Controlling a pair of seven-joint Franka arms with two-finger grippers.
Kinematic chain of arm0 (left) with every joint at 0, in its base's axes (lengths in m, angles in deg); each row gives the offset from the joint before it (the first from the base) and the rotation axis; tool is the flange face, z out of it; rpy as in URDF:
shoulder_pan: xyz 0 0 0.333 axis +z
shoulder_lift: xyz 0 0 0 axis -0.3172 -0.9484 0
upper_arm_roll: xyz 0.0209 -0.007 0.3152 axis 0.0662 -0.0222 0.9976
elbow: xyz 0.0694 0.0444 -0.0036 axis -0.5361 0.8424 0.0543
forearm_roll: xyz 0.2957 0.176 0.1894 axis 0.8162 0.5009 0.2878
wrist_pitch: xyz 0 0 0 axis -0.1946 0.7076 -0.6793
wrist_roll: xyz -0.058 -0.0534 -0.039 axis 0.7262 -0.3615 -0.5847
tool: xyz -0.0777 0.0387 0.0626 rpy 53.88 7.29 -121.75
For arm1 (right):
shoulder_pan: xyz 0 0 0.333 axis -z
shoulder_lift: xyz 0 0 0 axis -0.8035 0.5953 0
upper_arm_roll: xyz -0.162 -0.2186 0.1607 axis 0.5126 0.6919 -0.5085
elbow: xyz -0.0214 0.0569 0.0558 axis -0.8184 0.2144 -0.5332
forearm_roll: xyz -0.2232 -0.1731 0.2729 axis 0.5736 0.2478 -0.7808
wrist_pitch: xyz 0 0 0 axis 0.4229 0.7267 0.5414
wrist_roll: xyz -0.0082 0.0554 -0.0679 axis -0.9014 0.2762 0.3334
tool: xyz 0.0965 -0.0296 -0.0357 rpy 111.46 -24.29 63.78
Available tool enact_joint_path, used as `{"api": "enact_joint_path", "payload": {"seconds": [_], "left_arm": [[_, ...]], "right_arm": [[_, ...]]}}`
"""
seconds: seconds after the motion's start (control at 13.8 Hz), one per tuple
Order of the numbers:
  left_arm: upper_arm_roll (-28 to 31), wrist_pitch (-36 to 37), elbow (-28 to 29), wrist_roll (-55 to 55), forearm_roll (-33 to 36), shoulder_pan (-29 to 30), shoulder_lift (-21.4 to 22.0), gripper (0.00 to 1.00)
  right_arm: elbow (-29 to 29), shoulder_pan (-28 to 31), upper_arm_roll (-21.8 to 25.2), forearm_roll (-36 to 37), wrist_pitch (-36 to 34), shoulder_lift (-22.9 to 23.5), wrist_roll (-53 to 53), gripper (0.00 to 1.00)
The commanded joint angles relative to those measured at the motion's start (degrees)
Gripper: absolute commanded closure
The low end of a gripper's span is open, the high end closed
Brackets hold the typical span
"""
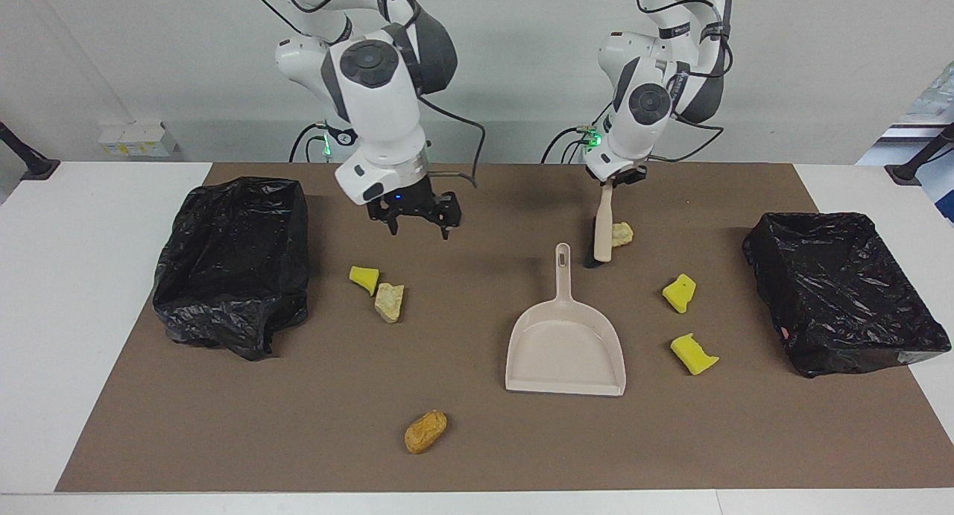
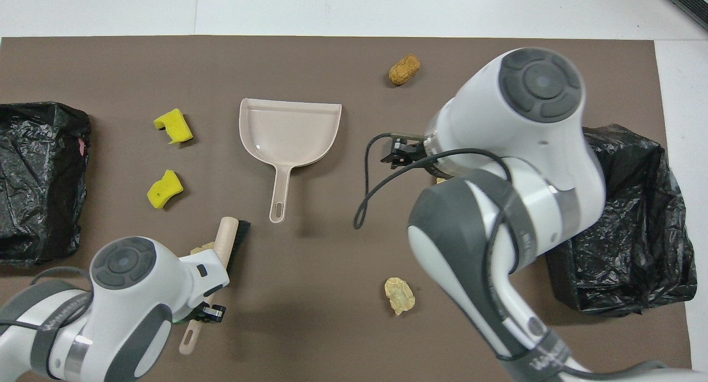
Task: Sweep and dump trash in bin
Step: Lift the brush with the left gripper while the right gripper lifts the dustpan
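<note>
The beige dustpan (image 1: 564, 343) (image 2: 290, 133) lies flat mid-mat, handle toward the robots. My left gripper (image 1: 613, 178) (image 2: 208, 311) is shut on the beige brush (image 1: 603, 232) (image 2: 224, 244), whose black bristles rest on the mat beside a tan trash lump (image 1: 621, 234) (image 2: 200, 251). My right gripper (image 1: 419, 228) (image 2: 394, 154) hangs open and empty over the mat, near a yellow scrap (image 1: 364, 277) and a tan lump (image 1: 389, 302). Other trash: two yellow scraps (image 1: 679, 292) (image 1: 694, 354), an orange-brown lump (image 1: 425, 431) (image 2: 404, 69), and a tan lump (image 2: 399, 295).
Two bins lined with black bags (image 2: 636, 238) stand on the brown mat (image 1: 298, 425), one at the right arm's end (image 1: 231, 261) and one at the left arm's end (image 1: 842, 284) (image 2: 38, 177). White table surrounds the mat.
</note>
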Motion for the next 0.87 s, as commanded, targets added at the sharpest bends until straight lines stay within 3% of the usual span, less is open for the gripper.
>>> {"api": "enact_joint_path", "payload": {"seconds": [0.0, 0.22, 0.51, 0.65, 0.8], "left_arm": [[-0.7, 1.8, -11.3, -5.0, 1.3, 6.8, -9.3, 1.00], [-0.6, 5.2, -20.6, -7.2, 1.6, 8.9, -14.9, 1.00], [-0.6, 15.0, -37.9, -14.7, 3.4, 12.2, -23.7, 1.00], [-0.6, 13.2, -41.1, -18.7, 5.5, 13.3, -25.7, 1.00], [-0.6, 6.1, -41.8, -26.3, 10.9, 13.7, -26.8, 1.00]], "right_arm": [[-1.5, -6.0, 0.4, 0.4, 4.5, 4.0, -8.9, 0.00], [-2.7, -10.9, 0.6, 1.4, 10.5, 7.9, -14.0, 0.00], [-13.3, -17.2, 0.7, 9.7, 12.3, 19.0, -23.4, 0.00], [-13.9, -18.1, 0.6, 11.5, 15.4, 21.0, -23.5, 0.00], [-14.0, -19.5, 0.6, 13.6, 17.7, 23.7, -23.5, 0.00]]}}
